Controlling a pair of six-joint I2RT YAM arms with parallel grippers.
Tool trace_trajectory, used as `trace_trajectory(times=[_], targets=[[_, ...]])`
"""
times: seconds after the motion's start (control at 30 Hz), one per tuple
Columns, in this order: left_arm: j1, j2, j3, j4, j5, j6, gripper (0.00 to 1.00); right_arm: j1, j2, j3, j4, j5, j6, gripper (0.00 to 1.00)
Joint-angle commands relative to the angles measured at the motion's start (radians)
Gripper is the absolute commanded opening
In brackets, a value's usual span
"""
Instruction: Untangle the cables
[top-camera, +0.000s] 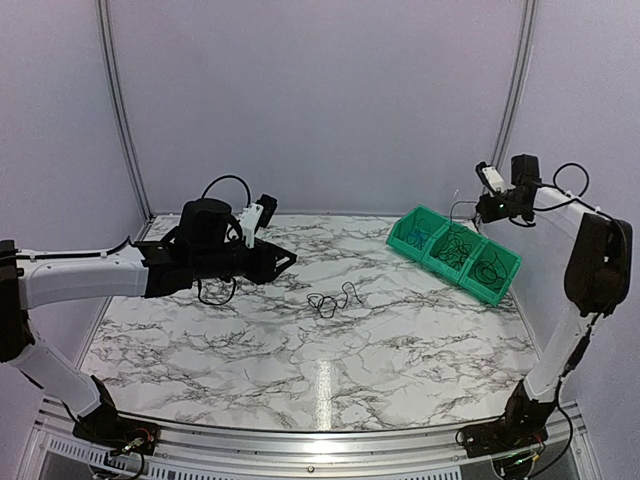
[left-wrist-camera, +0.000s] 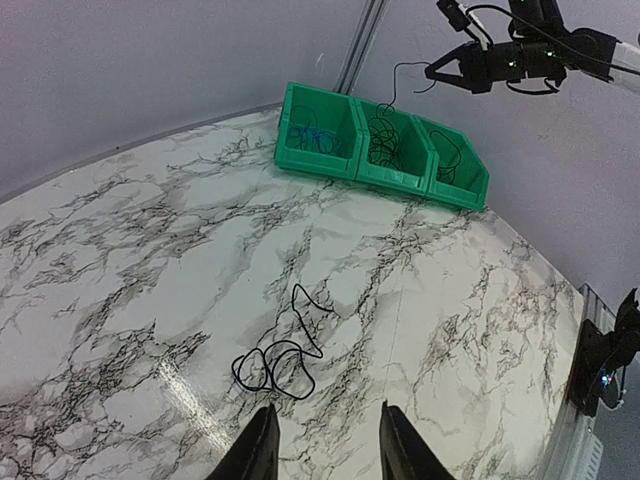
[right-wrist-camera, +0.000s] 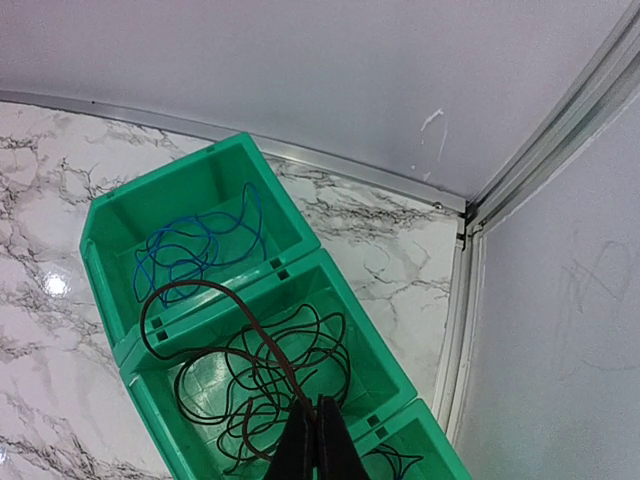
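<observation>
Right hand (right-wrist-camera: 316, 445) tight on dark cable (right-wrist-camera: 200, 284) over green bins (right-wrist-camera: 170, 195); left hand (left-wrist-camera: 325, 430) spread over loose cable (left-wrist-camera: 275, 365)

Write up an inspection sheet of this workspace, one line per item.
Surface: marble table, glossy, with a streak of glare.
Job's things: loose black cable in loops mid-table; blue cable in the end bin; black cables in the middle bin; another black cable in the third.
Clutter: nothing seen apart from three joined green bins.
Grippers: left gripper open, pointing toward the loose black cable; right gripper shut on a dark cable over the middle bin.
Cables: arm wiring loops at both wrists.
Surroundings: plain pale walls, metal frame rails.
</observation>
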Motion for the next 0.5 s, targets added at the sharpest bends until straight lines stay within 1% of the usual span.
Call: trace_trajectory(times=[0.0,0.23,0.37,0.47], targets=[[0.003,-0.012,0.01,-0.018,-0.007,0.004,0.36,-0.007,0.046,-0.007,0.008,-0.008,0.009,0.0],[0.002,-0.011,0.011,-0.021,-0.004,0.004,0.36,-0.007,0.146,0.01,-0.056,-0.005,-0.009,0.0],[0.002,-0.008,0.014,-0.024,-0.003,0.003,0.36,-0.006,0.222,0.061,-0.115,-0.007,-0.024,0.0],[0.002,-0.008,0.014,-0.024,-0.001,0.003,0.36,-0.004,0.262,0.097,-0.128,0.006,-0.025,0.0]])
